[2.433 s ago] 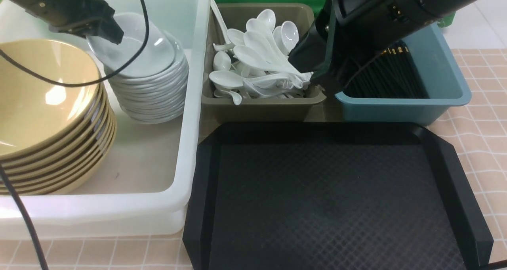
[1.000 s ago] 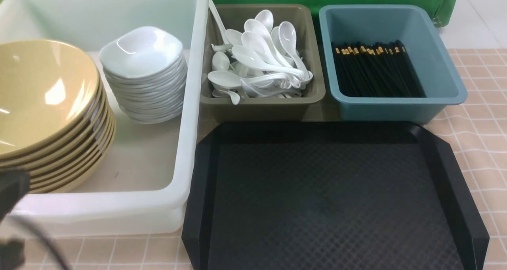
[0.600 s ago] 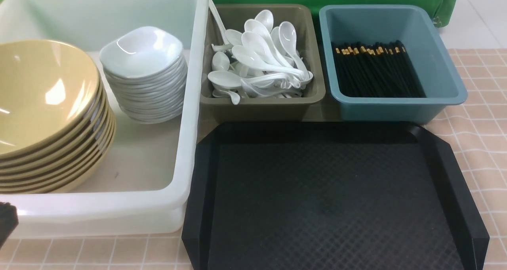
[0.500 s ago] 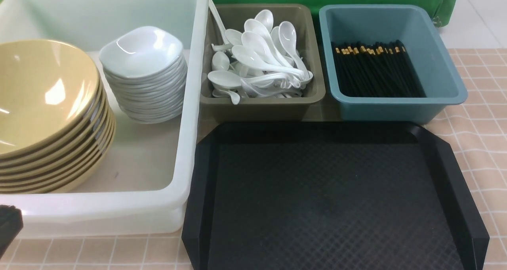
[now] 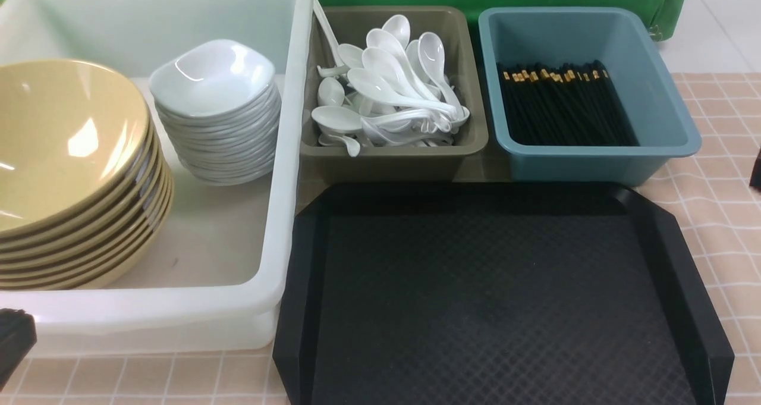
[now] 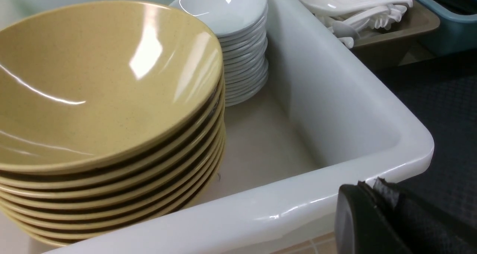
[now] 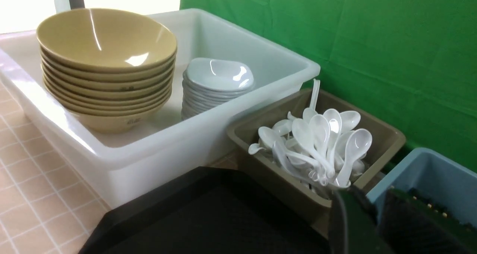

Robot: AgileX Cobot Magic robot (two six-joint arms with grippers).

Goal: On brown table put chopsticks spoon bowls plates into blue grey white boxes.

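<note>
A stack of yellow bowls (image 5: 59, 149) and a stack of white plates (image 5: 214, 78) sit in the white tub (image 5: 285, 185). White spoons (image 5: 386, 90) fill the olive-grey box (image 5: 386, 167). Black chopsticks (image 5: 565, 107) lie in the blue box (image 5: 660, 96). My left gripper (image 6: 370, 183) is shut and empty, low outside the tub's near corner; a sliver of it shows in the front view (image 5: 13, 342). My right gripper (image 7: 378, 196) is part open and empty, near the blue box; only a dark edge shows in the front view (image 5: 756, 168).
A black textured tray (image 5: 493, 298) lies in front of the grey and blue boxes, holding nothing. The brown table (image 5: 725, 143) with its grid cloth shows to the right and along the front. A green backdrop (image 7: 372, 41) stands behind the boxes.
Both arms have pulled back from over the boxes: the left from above the plates, the right from above the blue box. Only their edges remain in the front view.
</note>
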